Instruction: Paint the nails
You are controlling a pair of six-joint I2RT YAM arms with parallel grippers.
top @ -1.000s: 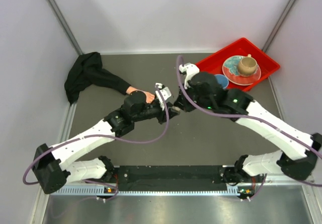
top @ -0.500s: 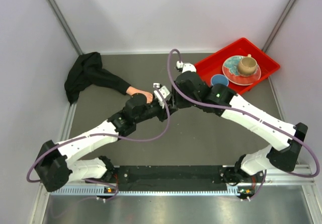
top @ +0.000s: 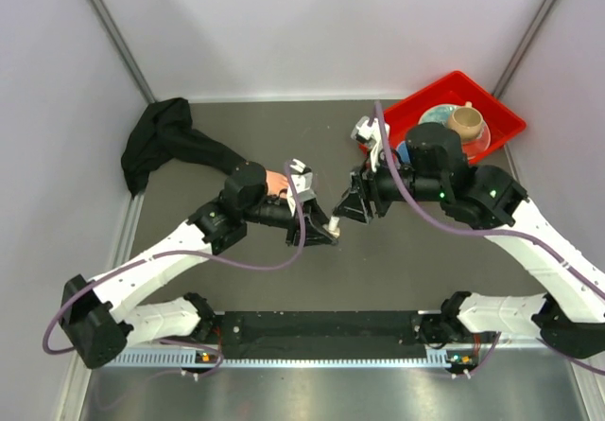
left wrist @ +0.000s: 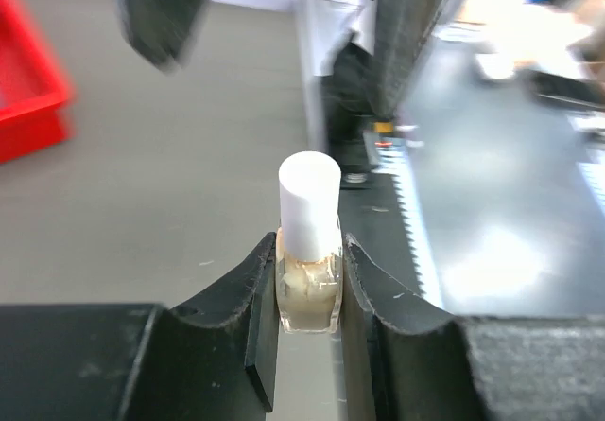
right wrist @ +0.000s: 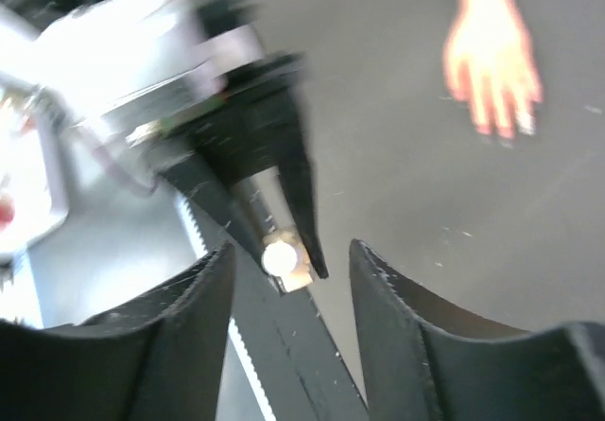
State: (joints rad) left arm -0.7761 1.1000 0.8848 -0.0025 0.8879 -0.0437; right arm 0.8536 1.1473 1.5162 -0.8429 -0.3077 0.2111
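Table (top: pixel 406 270): dark grey, matte surface.
Far left: mannequin hand (top: pixel 276 183) lying flat, its black sleeve (top: pixel 161 142) bunched toward the corner.
Far right: red tray (top: pixel 498 104), set at an angle to the table edges.

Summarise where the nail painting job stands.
Done: the left claw is shut on the bottle.
In hand: the right claw, open, faces the white cap, which is on the bottle.
Left: uncapping and the rest of the brushing. The mannequin hand lies apart on the table, one nail white, as if painted.
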